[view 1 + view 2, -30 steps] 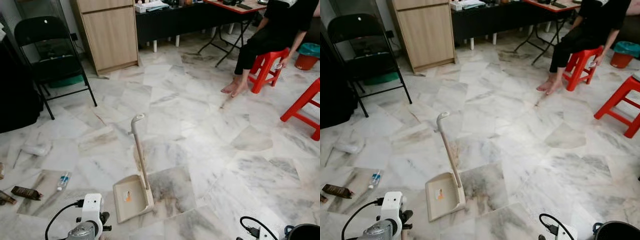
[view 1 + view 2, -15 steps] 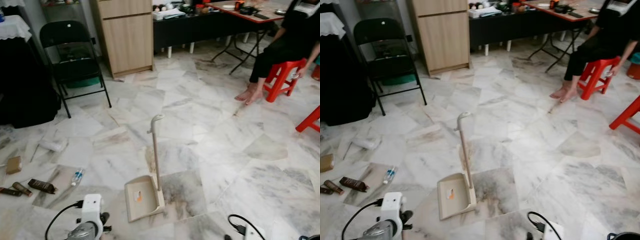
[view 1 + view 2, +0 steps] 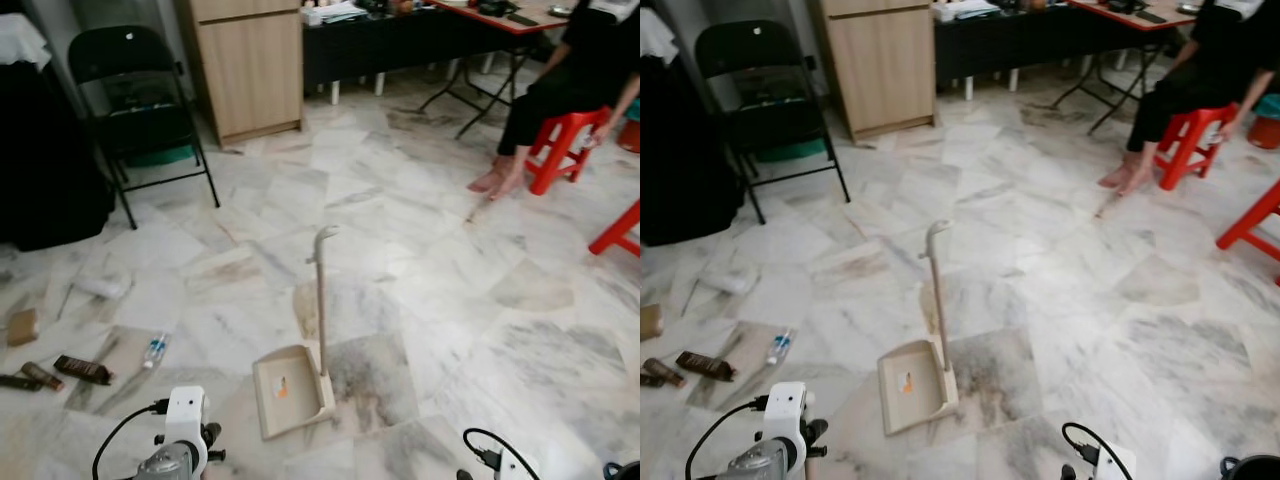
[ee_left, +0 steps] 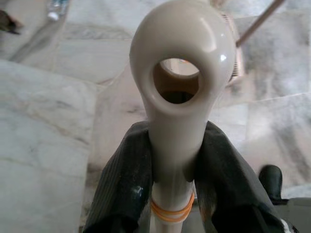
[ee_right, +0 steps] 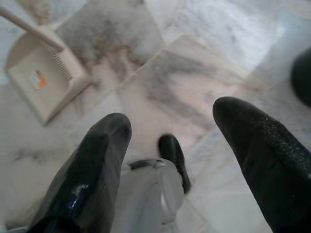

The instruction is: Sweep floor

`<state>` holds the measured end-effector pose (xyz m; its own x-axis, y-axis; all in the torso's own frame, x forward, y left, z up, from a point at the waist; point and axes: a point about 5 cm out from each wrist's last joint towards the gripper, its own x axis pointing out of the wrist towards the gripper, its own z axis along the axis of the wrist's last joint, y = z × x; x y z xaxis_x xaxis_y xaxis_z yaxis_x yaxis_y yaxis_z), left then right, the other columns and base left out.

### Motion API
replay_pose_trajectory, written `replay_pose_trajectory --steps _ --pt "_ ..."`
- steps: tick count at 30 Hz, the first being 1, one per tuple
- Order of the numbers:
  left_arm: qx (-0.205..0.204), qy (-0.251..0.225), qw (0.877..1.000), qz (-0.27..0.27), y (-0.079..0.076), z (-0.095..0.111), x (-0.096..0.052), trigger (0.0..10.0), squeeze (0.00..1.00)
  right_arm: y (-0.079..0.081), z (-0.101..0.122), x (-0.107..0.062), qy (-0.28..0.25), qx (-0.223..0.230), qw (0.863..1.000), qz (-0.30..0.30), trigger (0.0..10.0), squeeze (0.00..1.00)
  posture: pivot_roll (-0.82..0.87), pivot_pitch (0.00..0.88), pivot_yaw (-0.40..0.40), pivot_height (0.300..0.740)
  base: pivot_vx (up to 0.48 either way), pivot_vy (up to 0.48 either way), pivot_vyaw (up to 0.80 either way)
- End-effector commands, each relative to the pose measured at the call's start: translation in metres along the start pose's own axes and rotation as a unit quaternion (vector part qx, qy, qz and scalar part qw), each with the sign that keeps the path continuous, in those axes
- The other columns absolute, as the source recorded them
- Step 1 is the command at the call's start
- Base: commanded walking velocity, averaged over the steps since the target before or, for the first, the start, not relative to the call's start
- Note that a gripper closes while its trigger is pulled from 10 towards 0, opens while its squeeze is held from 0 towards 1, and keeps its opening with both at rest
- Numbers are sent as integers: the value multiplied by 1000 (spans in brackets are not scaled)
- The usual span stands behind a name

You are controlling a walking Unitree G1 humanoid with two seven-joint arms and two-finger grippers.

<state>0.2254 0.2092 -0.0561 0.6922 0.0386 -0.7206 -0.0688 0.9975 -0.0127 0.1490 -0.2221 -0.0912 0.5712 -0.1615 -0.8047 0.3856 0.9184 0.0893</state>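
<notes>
Cream handle [image 4: 179, 77] clamped in left end effector [image 4: 175, 194].

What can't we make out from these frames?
- Broom handle: left pincer is shut on it, but the left wrist view cuts the shaft off at its edge, so the broom head is unseen.
- Orange spot in the dustpan: too small in the eye views, blurred in the right wrist view.
- Litter items on the floor: too small to identify.
- Right pincer: open, holding nothing.
</notes>
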Motion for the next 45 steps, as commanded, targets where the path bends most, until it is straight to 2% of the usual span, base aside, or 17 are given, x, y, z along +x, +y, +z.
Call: replay_pose_trajectory --steps 1,11,17,24,25,27,33,35,37,45 --pt "3 5 1000 2 -1 -2 0 10000 0 -7 -5 -2 10 4 1000 -10 10000 0 -128 0 10 740 0 315 0" --pt "1 3 1000 2 -2 -3 0 10000 0 -9 8 1 1 0 1000 -11 10000 0 -123 0 3 740 0 180 0" --pt "-1 -2 1000 1 -1 -2 0 10000 0 13 22 6 -26 -5 1000 7 10000 0 -124 0 3 740 0 0 0" --pt "-6 -7 1000 -6 -2 0 0 10000 0 30 21 7 -27 -5 1000 14 10000 0 -125 0 5 740 0 0 0" --pt "-6 -6 1000 -6 -2 0 0 10000 0 40 23 8 -26 -6 999 18 10000 0 -126 0 4 740 0 0 0" --pt "-6 -6 1000 -5 -2 -1 0 10000 0 46 24 9 -27 -7 999 20 10000 0 -127 0 5 740 0 0 0" --pt "4 -1 1000 -8 -4 -1 0 10000 0 64 31 10 -26 -48 998 35 10000 0 -129 0 8 740 0 0 267" --pt "6 -1 1000 -9 -4 -1 0 10000 0 66 31 10 -24 -44 998 35 10000 0 -130 0 8 740 0 0 800" --pt "7 -1 1000 -9 -4 -2 0 10000 0 58 26 9 -20 -18 999 28 10000 0 -130 0 8 740 0 0 400" --pt "9 -2 1000 -11 -5 -1 0 10000 0 56 26 9 -23 -13 999 26 10000 0 -133 0 7 740 0 0 0"
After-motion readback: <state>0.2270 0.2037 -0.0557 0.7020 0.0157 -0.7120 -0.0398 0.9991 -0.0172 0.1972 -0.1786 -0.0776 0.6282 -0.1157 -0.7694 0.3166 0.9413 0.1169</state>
